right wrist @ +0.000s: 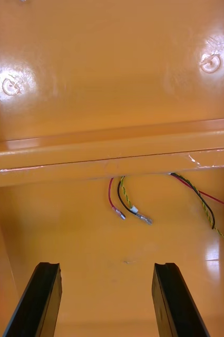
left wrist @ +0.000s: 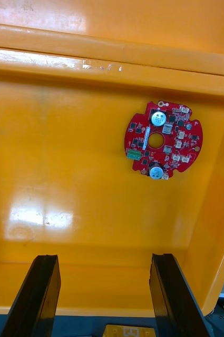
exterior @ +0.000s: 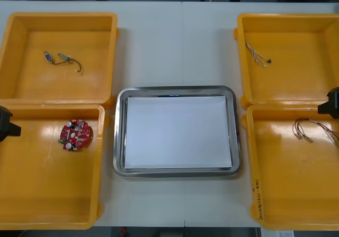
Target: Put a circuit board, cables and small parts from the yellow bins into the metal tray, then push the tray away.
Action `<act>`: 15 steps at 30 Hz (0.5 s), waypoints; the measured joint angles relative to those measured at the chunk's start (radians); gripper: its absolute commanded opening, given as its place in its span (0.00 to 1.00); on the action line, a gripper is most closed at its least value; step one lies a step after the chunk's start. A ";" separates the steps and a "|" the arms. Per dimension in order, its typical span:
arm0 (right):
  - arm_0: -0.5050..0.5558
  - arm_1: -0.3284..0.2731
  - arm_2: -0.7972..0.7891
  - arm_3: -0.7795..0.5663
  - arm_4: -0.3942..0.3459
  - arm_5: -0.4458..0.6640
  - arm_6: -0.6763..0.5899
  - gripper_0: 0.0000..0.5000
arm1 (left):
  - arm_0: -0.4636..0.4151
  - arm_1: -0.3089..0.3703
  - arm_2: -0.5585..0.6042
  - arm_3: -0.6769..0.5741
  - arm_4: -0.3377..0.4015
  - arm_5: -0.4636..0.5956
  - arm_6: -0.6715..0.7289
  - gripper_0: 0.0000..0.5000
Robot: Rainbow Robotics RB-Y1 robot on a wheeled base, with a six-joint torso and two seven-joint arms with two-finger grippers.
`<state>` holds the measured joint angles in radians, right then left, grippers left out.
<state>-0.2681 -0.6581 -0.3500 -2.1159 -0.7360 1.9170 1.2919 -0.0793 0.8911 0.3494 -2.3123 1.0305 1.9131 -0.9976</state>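
Your left gripper [left wrist: 104, 258] hangs over a yellow bin [left wrist: 64, 158] with its jaws spread wide and nothing between them. The round red circuit board [left wrist: 163, 139] lies flat on the bin floor ahead of the fingertips, well apart from them (more in line with one finger than the other). Your right gripper [right wrist: 106, 266] is spread too. The red and yellow cables [right wrist: 130, 202] lie ahead of its fingertips, near the bin's wall. The metal tray [exterior: 119, 142], white inside, sits between the two grippers.

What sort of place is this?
Likely an electronics kitting bench: yellow bins hold a round red circuit board and cables beside a metal tray; the left pincer and right pincer hang open over the near bins.
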 measured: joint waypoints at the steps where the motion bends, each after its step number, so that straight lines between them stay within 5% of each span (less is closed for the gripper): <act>1: 0.000 0.000 0.000 0.000 0.000 0.000 0.000 1.00 | 0.000 0.000 0.000 0.000 0.000 0.000 0.000 1.00; 15: 0.000 0.000 0.000 0.000 0.000 0.000 0.000 1.00 | 0.000 0.000 0.000 0.000 0.000 0.000 0.000 1.00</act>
<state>-0.2681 -0.6581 -0.3500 -2.1159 -0.7360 1.9170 1.2918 -0.0793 0.8911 0.3494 -2.3123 1.0305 1.9131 -0.9976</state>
